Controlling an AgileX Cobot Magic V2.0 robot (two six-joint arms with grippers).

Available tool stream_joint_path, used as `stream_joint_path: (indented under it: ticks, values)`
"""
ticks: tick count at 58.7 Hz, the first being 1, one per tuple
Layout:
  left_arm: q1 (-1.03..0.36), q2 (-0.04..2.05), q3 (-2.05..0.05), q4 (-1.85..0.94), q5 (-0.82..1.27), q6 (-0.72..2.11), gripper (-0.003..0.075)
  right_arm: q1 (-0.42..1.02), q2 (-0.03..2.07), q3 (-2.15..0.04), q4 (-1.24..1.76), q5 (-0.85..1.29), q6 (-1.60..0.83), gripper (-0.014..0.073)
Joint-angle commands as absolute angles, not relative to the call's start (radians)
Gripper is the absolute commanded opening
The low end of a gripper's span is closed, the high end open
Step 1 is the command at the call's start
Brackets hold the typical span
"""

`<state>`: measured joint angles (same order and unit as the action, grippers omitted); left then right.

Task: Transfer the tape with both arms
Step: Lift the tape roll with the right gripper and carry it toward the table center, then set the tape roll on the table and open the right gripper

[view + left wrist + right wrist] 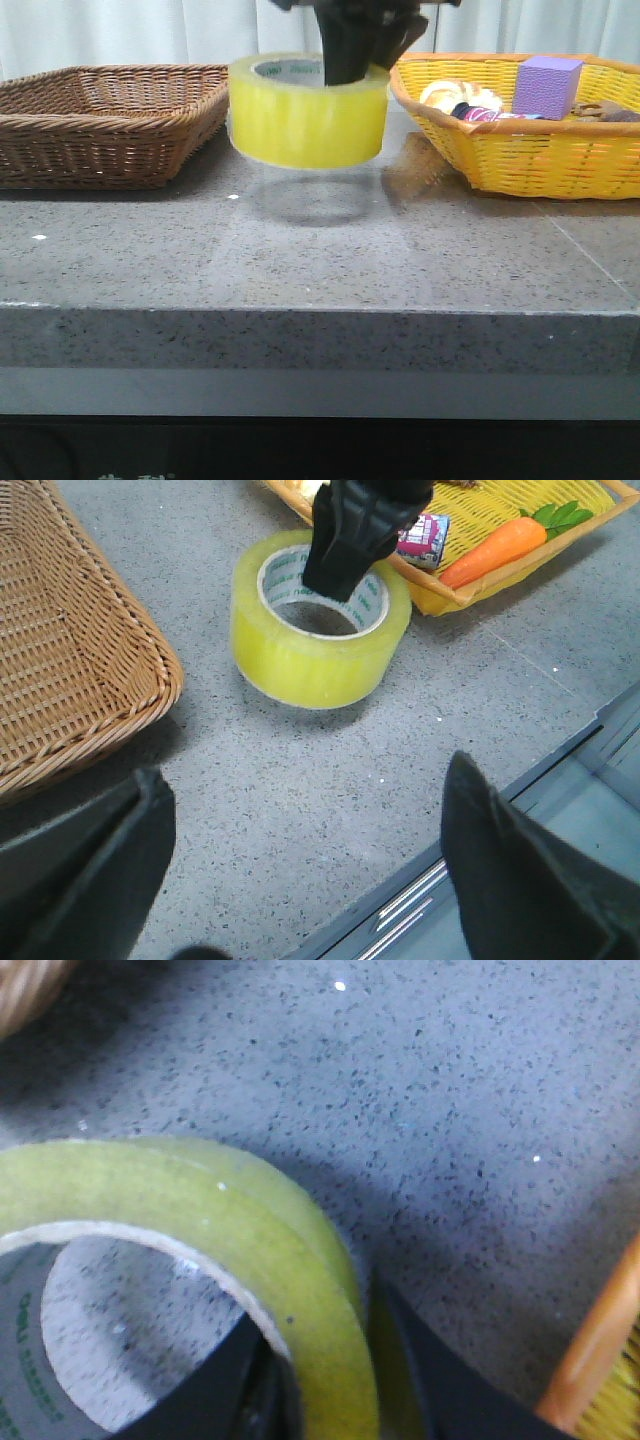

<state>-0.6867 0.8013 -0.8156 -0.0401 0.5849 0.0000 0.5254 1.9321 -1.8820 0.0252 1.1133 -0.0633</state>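
Note:
The tape, a wide yellow roll with a white core and green print, hangs above the grey table between the two baskets, its shadow on the table below it. My right gripper is shut on the tape's wall, one finger inside the core and one outside. The left wrist view shows the tape and the right gripper on its far rim. In the right wrist view the tape fills the lower left, pinched by my right gripper. My left gripper is open and empty, near the table's front edge, short of the tape.
A brown wicker basket stands at the left. A yellow basket at the right holds a purple block, a carrot and other small items. The table's front edge runs below.

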Motion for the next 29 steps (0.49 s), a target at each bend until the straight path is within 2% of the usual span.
stream_joint_path:
  ticks: [1,9,22,29]
  values:
    - [-0.694,0.799,-0.849,-0.048,0.518,-0.009,0.0545,0.526,1.895,-1.910,0.015,1.041,-0.070,0.0143]
    - [-0.694,0.799,-0.849,-0.048,0.518,-0.009,0.0545,0.527,1.919,-1.910,0.015,1.007,-0.070,0.0186]
    - [-0.694,0.799,-0.849,-0.048,0.518,-0.009,0.0545,0.527,1.934,-1.910,0.015,0.977,-0.070,0.0377]
    - [-0.694,0.799,-0.849,-0.048,0.518,-0.009,0.0545,0.527,1.932,-1.914,0.015,0.975,-0.070,0.0403]
